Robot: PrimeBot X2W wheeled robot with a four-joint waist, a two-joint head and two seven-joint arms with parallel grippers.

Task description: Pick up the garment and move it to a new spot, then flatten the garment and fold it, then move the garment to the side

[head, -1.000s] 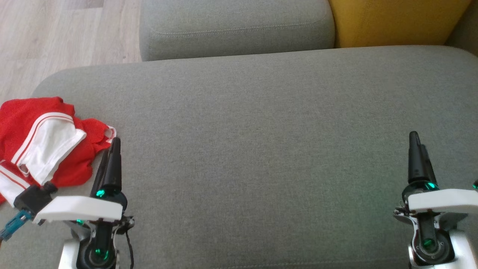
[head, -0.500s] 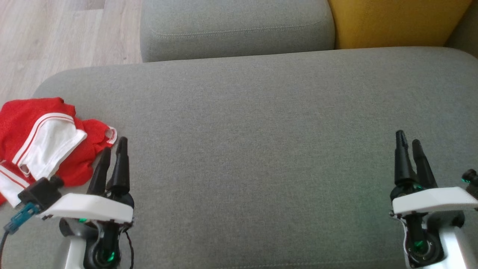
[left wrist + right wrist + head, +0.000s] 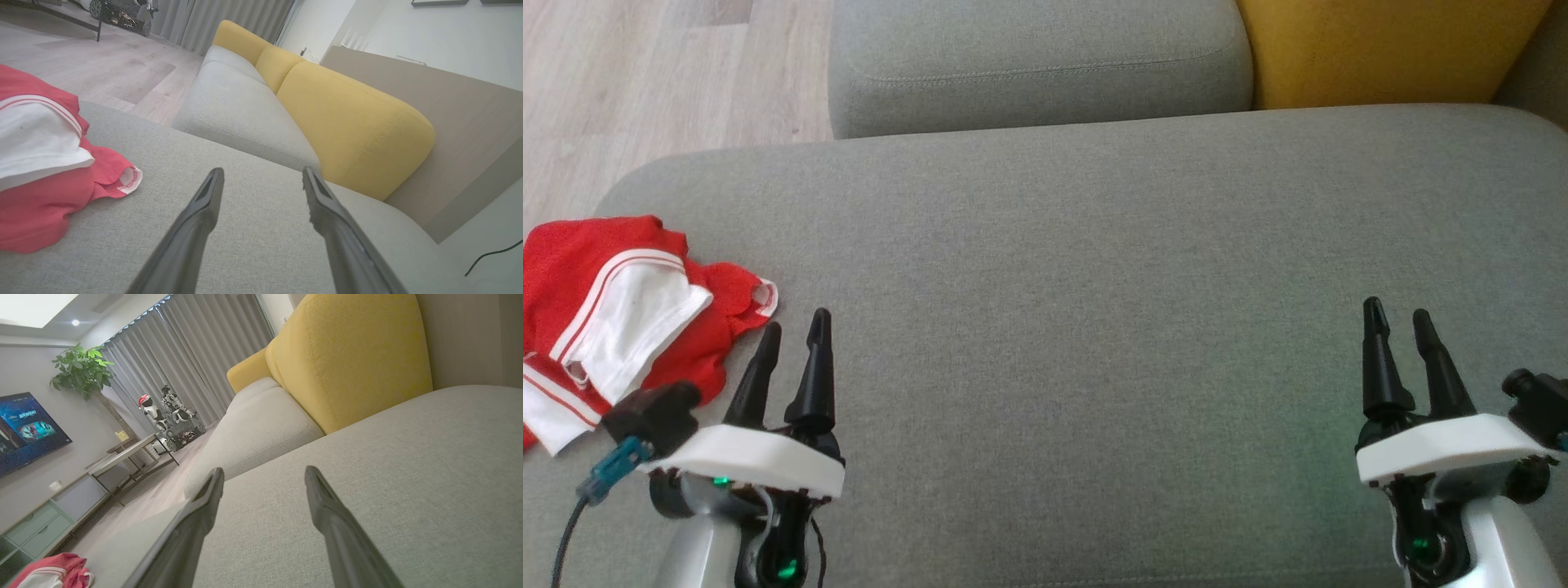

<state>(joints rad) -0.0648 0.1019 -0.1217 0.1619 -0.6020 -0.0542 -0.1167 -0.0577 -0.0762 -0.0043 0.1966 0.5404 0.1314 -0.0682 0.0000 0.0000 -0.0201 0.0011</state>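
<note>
Grey sofa seat (image 3: 1094, 286), broad and bare across its middle; it serves as the work surface.

Item 1, garment (image 3: 629, 310): red with white panels and striped trim. It is crumpled in a heap at the seat's far left end, near the rounded corner, and partly cut off by the head view's edge. It has not yet been lifted and no fold has been made. A small trimmed opening pokes out toward the seat's middle.

Item 2, left end effector (image 3: 796, 321): fingers spread, nothing between them. It sits just beside the garment's right edge without touching it, and is aimed past the heap along the seat.

Item 3, right end effector (image 3: 1396, 309): also spread and empty, over the seat's right side, well apart from the garment.

Item 4, surroundings: a second grey cushion (image 3: 1037, 57) beyond the seat, a yellow cushion (image 3: 1380, 49) to its right, wood floor (image 3: 645, 73) at upper left, and a cable (image 3: 564, 539) hanging from the left wrist.

Risks, as judged:
- The heap lies close to the seat's end, so a sideways nudge on approach could push it off onto the floor.
- A pinch on the top white layer alone would likely raise one ply and leave the rest dragging or twisted.
- The left fingers point beside the heap, so closing on this heading would catch upholstery or nothing.
- The wrist cable hangs near the cloth and could snag it during the reach.
</note>
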